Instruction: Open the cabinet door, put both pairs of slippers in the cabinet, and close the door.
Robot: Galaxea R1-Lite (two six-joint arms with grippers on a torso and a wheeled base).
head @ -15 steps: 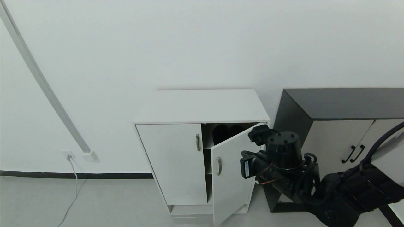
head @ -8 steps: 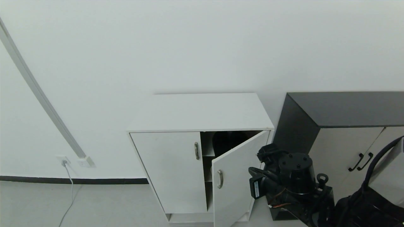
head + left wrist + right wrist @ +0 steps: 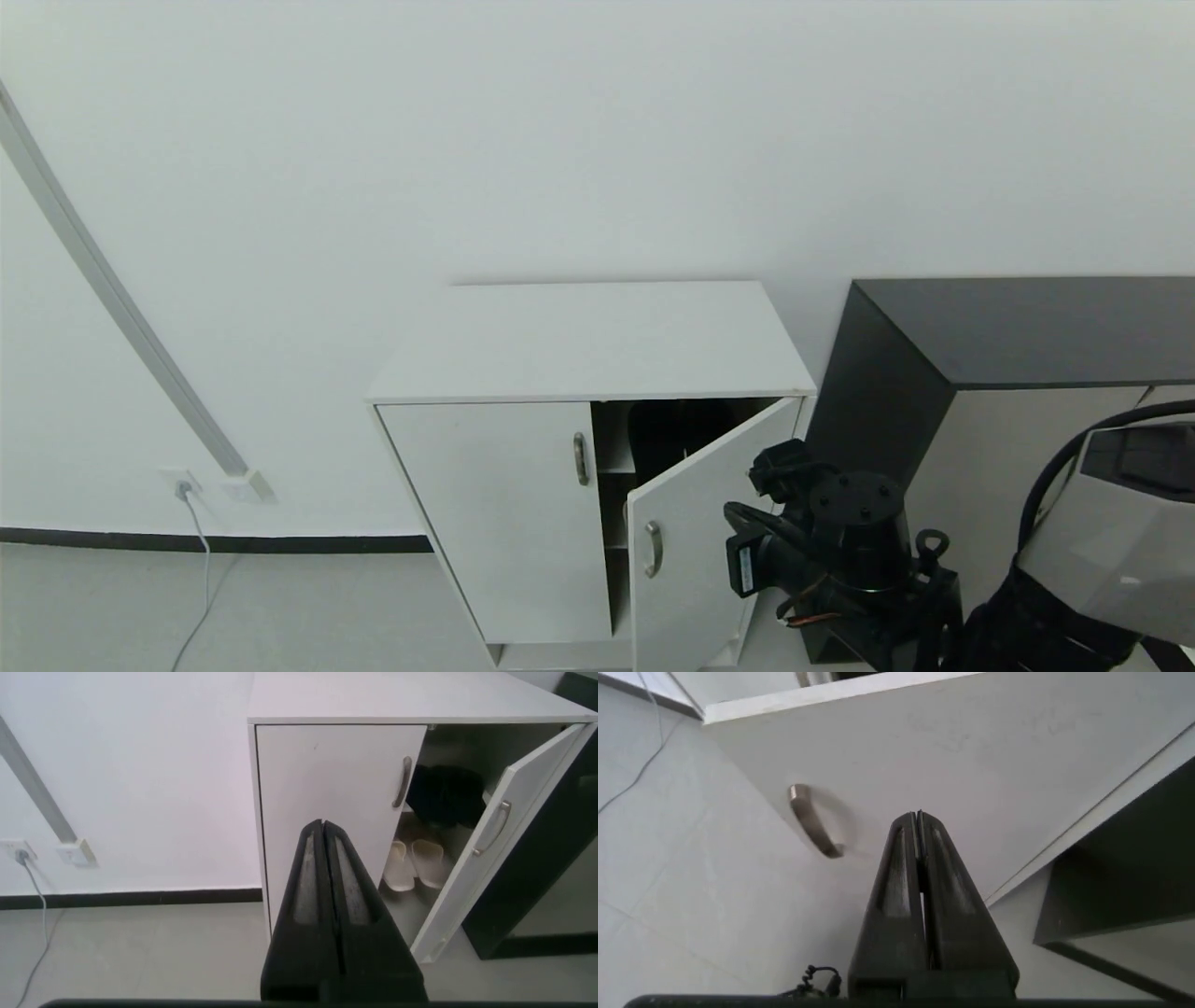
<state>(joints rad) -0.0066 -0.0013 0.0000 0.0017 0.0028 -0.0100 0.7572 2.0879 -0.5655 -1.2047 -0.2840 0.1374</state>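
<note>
Door (image 3: 689, 537): hanging ajar
Right claw (image 3: 920, 821): sitting closed, empty, facing it
Left claw (image 3: 322, 831): sitting closed, empty

The left pincer (image 3: 322, 829) has its black fingers pressed flat together, nothing between them. Beyond it stands a white wooden cabinet (image 3: 327, 775), one door shut, the other door (image 3: 528, 803) ajar. Inside, black slippers (image 3: 447, 793) occupy the upper shelf and cream slippers (image 3: 416, 863) the shelf below.
</note>
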